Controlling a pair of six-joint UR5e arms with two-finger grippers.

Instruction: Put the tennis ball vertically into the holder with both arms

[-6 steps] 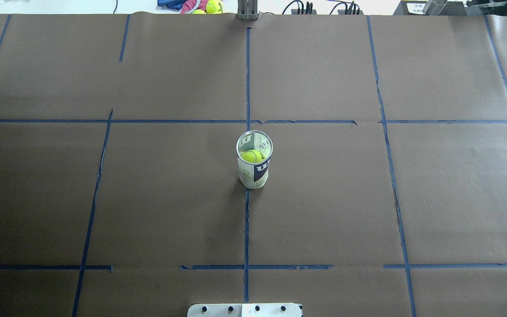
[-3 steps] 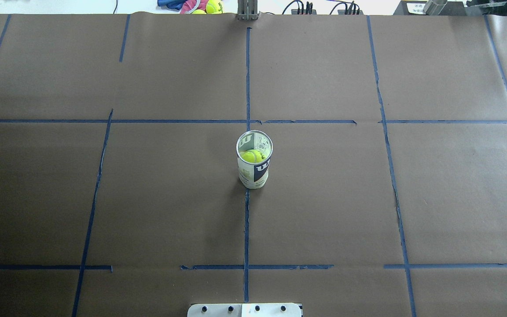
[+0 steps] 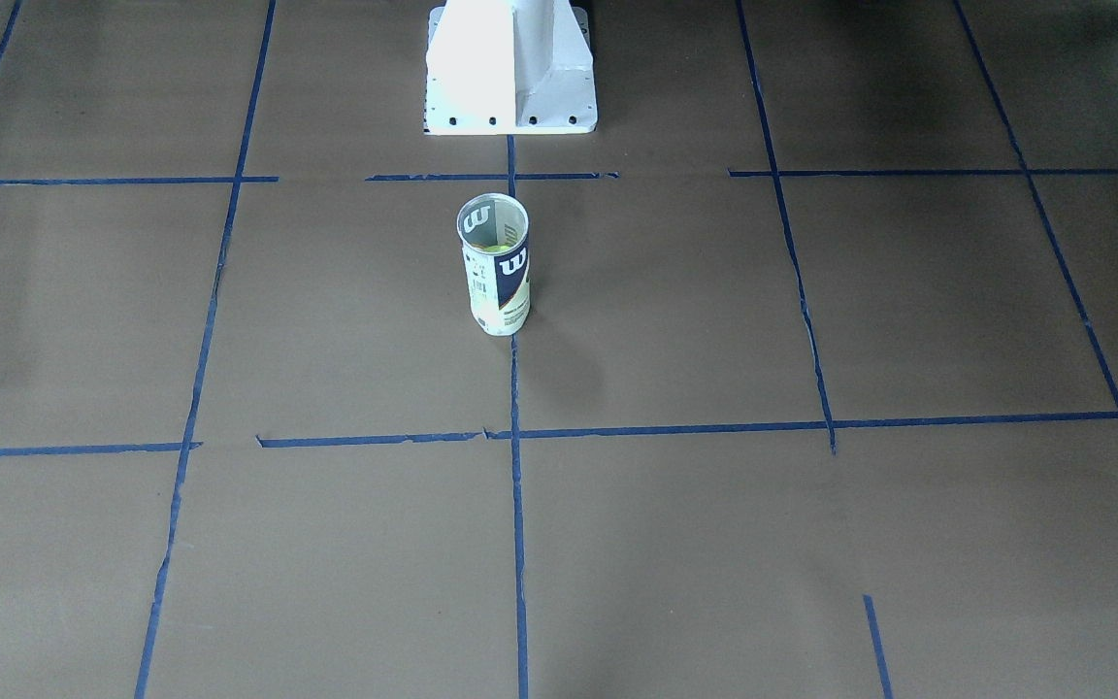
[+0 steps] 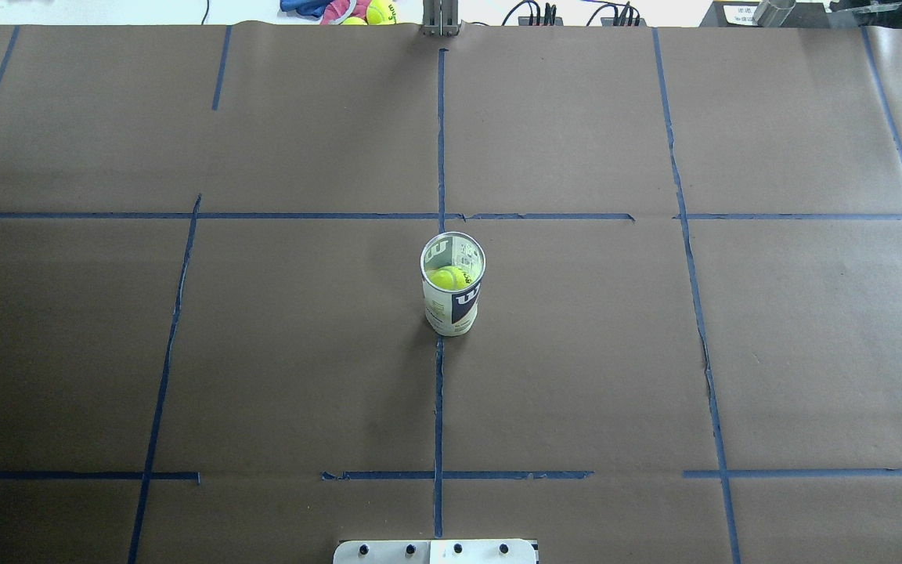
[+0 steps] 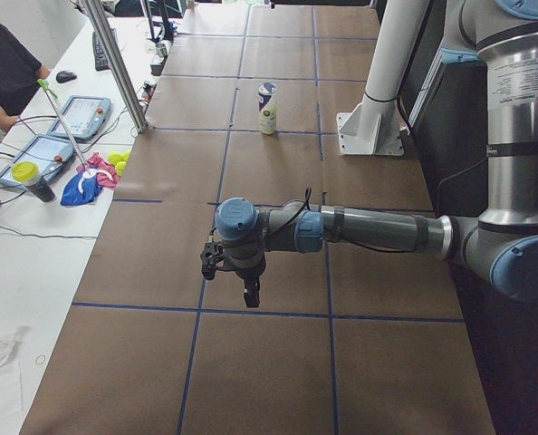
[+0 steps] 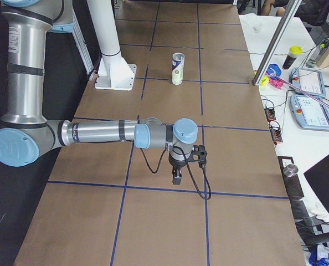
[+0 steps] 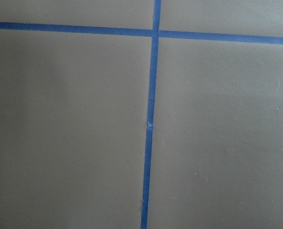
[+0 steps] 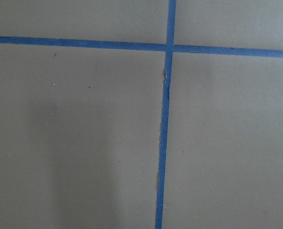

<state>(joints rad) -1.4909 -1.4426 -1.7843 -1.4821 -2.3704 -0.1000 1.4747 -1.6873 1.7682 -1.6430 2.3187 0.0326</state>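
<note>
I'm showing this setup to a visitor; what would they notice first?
A lone can stands upright at the middle of the brown table, open at the top, with a yellow tennis ball inside. In the side views, the left arm and the right arm each stretch out level above the table, well away from the can.
</note>
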